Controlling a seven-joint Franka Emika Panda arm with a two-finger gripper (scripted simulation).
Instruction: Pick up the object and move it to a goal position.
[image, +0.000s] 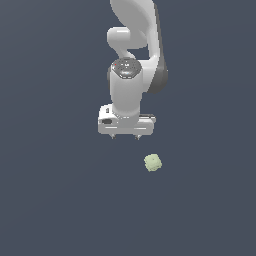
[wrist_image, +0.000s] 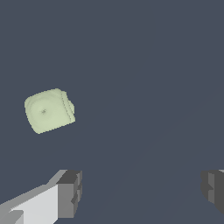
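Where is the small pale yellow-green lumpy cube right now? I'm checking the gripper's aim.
In the exterior view the small pale yellow-green lumpy cube lies on the dark surface, below and toward that view's right of the open white gripper, outside its fingers.

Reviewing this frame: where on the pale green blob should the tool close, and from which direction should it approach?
Likely from straight above, closing on two opposite flatter sides of the pale green blob. It lies alone on the floor, cube-like with rounded corners, so side faces probably give the pads better contact than the corners. The tool is open, much wider than the blob, and offset from it, so it must first centre over it.
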